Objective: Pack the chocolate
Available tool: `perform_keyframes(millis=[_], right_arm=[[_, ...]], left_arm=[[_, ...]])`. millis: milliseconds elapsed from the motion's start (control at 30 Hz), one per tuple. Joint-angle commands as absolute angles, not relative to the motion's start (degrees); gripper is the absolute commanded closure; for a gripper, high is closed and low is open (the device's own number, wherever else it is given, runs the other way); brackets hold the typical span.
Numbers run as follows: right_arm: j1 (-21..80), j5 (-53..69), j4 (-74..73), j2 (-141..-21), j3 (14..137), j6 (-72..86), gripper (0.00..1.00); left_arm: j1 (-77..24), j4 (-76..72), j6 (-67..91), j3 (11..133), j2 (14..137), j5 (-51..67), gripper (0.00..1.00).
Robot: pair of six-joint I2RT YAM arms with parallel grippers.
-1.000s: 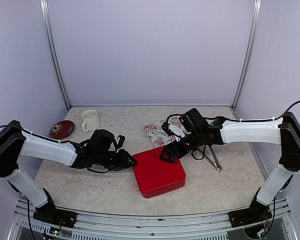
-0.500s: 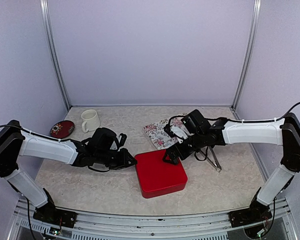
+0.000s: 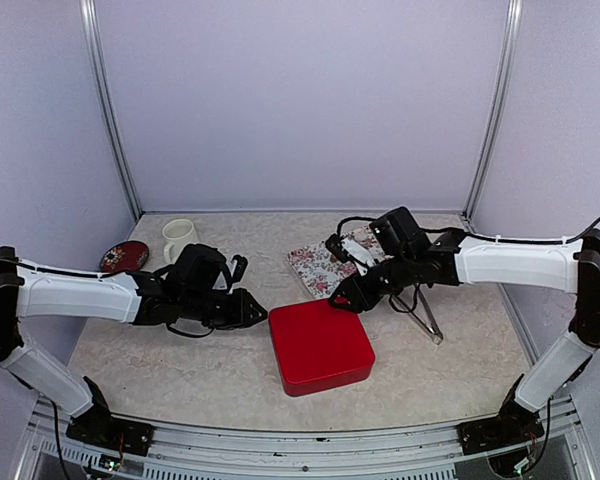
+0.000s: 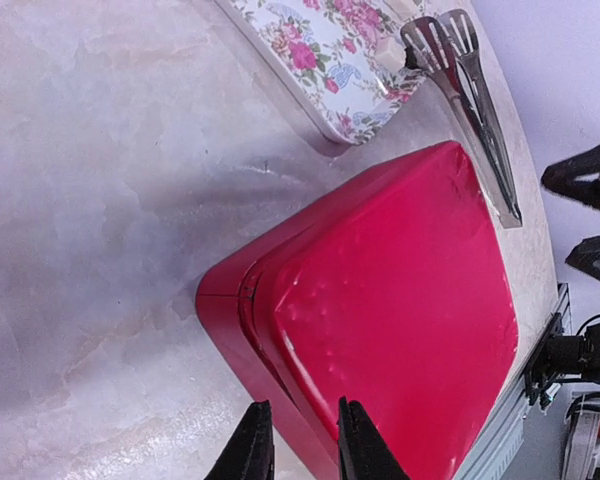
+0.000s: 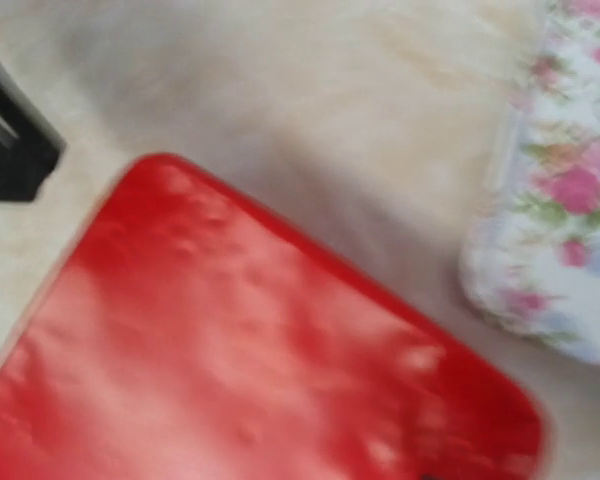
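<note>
No chocolate shows in any view; it is hidden. A red box (image 3: 320, 347) with its lid shut lies at the table's middle, also in the left wrist view as the red box (image 4: 400, 320) and, blurred, in the right wrist view as the red box (image 5: 250, 350). My left gripper (image 3: 256, 310) hovers just left of the box, its jaws a narrow gap apart with nothing between them; the left gripper (image 4: 300, 445) points at the box's far left corner. My right gripper (image 3: 342, 297) is at the box's far edge. Its fingers are out of its own wrist view.
A floral tray (image 3: 320, 268) lies behind the box. Metal tongs (image 3: 427, 318) lie right of the box. A white mug (image 3: 180, 240) and a small red dish (image 3: 124, 258) stand at the back left.
My left gripper has risen a little at the box's left edge. My right gripper has risen a little at the box's far edge. The box stays shut.
</note>
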State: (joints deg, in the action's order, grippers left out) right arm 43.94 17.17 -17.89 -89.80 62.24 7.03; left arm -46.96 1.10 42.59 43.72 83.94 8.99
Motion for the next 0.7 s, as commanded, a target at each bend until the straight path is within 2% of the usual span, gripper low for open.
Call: perform_keyframes(millis=[0, 100, 300, 467, 667], right_arm=[[45.92, 21.79, -15.55, -95.87, 63.97, 6.34, 0.61], [45.96, 23.07, -14.66, -100.51, 64.12, 6.41, 0.68], [46.84, 26.67, -11.77, -105.54, 64.17, 8.28, 0.75], [47.11, 28.10, -10.81, -105.50, 63.24, 9.26, 0.75], [47.07, 28.77, -9.76, -105.69, 62.33, 9.99, 0.76]], left_arm=[[-46.50, 6.46, 36.42, 48.92, 82.09, 5.37, 0.79], [-47.53, 13.50, 31.27, 55.49, 83.72, 2.18, 0.83], [-49.62, 24.71, 24.66, 65.27, 86.79, -5.54, 0.94], [-51.16, 27.89, 22.87, 69.04, 88.89, -7.82, 0.99], [-51.86, 26.13, 21.28, 67.99, 95.47, -6.28, 1.00]])
